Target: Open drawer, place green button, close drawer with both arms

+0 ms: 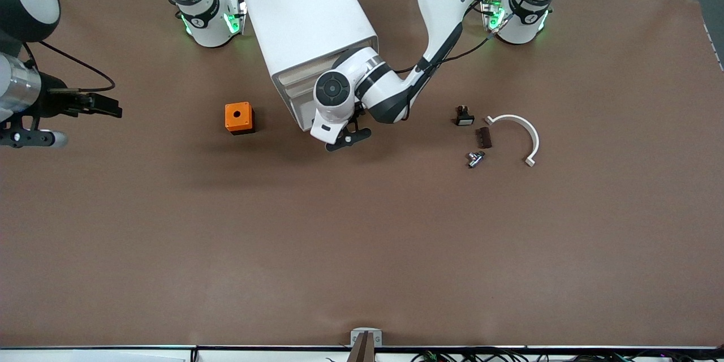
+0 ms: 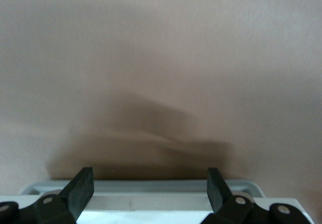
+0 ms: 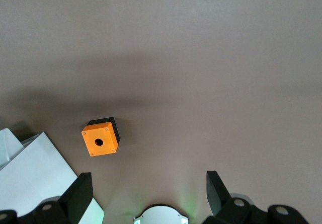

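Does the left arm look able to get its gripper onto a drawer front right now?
Probably yes: the open left gripper hangs at the cabinet's drawer fronts, nothing between.

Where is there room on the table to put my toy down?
Lots of bare table nearer the camera than the orange box and small parts. It is crowded by the cabinet, where the left pincer works, and around the button and white arc.

Left end effector (image 1: 346, 138) sits at the cabinet (image 1: 308, 28) front, fingers apparently spread; orange box (image 1: 238, 117) beside; small parts, possibly the button (image 1: 475, 158), toward left arm's end.
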`<state>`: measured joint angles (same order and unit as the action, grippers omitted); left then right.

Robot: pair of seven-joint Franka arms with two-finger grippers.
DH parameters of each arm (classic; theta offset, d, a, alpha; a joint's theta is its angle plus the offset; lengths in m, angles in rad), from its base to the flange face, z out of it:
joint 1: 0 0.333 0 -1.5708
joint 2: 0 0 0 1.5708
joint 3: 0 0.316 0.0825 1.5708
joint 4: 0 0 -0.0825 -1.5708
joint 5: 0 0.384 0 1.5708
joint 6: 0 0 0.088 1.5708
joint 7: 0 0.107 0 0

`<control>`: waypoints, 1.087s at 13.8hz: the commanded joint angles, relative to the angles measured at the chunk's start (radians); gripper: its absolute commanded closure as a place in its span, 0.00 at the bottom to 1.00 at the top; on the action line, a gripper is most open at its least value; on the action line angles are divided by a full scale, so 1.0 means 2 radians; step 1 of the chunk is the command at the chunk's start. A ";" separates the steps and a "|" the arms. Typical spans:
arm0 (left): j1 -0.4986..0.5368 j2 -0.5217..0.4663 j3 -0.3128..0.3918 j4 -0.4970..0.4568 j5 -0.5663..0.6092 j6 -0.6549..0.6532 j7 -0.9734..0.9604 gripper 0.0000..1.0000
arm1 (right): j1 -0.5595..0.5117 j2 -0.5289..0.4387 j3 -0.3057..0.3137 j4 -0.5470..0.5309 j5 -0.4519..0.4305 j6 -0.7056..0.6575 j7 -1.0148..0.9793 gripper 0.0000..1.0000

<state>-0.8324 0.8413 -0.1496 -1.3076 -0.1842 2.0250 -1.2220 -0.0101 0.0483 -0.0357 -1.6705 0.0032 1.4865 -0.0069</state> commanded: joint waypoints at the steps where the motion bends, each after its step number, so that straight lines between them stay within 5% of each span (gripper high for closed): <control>1: -0.001 -0.009 -0.008 -0.011 -0.036 0.001 -0.003 0.01 | -0.007 -0.006 0.013 0.001 -0.002 0.000 -0.004 0.00; 8: -0.005 -0.003 -0.015 -0.015 -0.116 0.004 0.000 0.01 | -0.007 -0.001 0.014 0.018 0.001 -0.003 -0.003 0.00; 13: 0.004 -0.020 -0.007 -0.011 -0.098 -0.008 -0.002 0.01 | -0.009 0.000 0.013 0.034 0.001 -0.004 -0.003 0.00; 15: 0.010 -0.052 0.007 -0.008 -0.050 -0.038 0.000 0.01 | -0.010 0.000 0.012 0.036 0.000 -0.004 -0.003 0.00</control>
<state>-0.8249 0.8205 -0.1578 -1.3092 -0.3478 2.0124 -1.2201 -0.0113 0.0466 -0.0200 -1.6201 0.0034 1.4925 -0.0080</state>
